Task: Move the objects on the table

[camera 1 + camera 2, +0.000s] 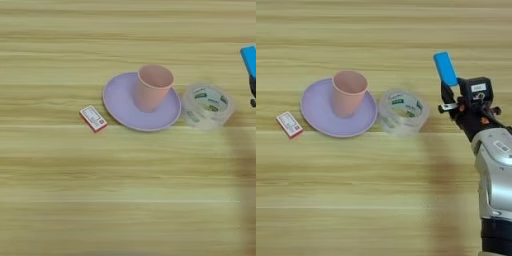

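The right gripper (pixel 448 91) of a humanoid robot clasps a small bright-blue bar (pixel 445 68) by its lower end, the bar standing up and away from the black fingers, tilted slightly to the left, above the wood-grain table (pixel 381 200); neither end touches the surface. The silver forearm (pixel 496 170) enters from the bottom right corner. Just left of the gripper lies a wide roll of clear tape (pixel 403 111), flat on its side with a green-printed label showing inside the core, close to the arm but apart from it. The roll's left edge sits just beside, perhaps touching, the rim of a lilac plate (pixel 316 112). A pale pink cup (pixel 348 93) stands upright on the plate, toward its right half, mouth open to the camera. Left of the plate, apart from its rim, a small red-and-white box (pixel 289 124) lies flat at an angle. Plate, cup and tape form a row across the middle of the table, with the held bar at the right end.
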### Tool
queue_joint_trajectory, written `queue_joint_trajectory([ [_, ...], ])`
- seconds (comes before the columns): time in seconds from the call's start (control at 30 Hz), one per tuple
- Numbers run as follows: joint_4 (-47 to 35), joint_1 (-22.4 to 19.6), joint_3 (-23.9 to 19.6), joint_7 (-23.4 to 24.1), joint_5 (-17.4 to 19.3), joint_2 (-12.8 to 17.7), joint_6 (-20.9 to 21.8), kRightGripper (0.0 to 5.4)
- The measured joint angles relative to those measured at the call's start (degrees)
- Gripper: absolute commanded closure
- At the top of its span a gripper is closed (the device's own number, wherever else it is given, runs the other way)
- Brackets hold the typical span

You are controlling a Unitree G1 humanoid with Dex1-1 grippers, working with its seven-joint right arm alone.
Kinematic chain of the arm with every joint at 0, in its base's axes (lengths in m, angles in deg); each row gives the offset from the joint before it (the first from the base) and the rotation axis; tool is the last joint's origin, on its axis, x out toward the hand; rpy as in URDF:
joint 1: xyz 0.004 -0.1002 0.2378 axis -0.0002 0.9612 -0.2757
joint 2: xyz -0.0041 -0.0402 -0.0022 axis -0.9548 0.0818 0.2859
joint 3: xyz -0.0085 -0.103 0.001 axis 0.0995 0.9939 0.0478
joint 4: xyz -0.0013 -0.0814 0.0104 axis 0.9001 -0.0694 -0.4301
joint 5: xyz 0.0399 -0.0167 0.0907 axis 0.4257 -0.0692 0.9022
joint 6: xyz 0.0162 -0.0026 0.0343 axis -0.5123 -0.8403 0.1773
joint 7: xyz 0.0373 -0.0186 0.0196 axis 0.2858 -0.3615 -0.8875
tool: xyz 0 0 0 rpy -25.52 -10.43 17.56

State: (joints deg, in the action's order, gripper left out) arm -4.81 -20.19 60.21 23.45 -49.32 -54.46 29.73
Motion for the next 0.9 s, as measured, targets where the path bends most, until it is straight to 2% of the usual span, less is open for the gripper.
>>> queue_joint_trajectory([
  [0.33, -14.9, 6.9, 1.0, -8.4, 6.5, -0.8, -4.7, 3.99],
  [0.63, -22.0, 10.9, 6.0, -12.8, 6.8, -1.3, -5.1, 3.99],
  [0.77, -22.8, 11.7, 10.1, -14.9, 6.7, -1.6, -5.8, 3.99],
  [0.9, -20.7, 11.5, 16.5, -15.9, 3.7, -2.2, -6.5, 3.99],
])
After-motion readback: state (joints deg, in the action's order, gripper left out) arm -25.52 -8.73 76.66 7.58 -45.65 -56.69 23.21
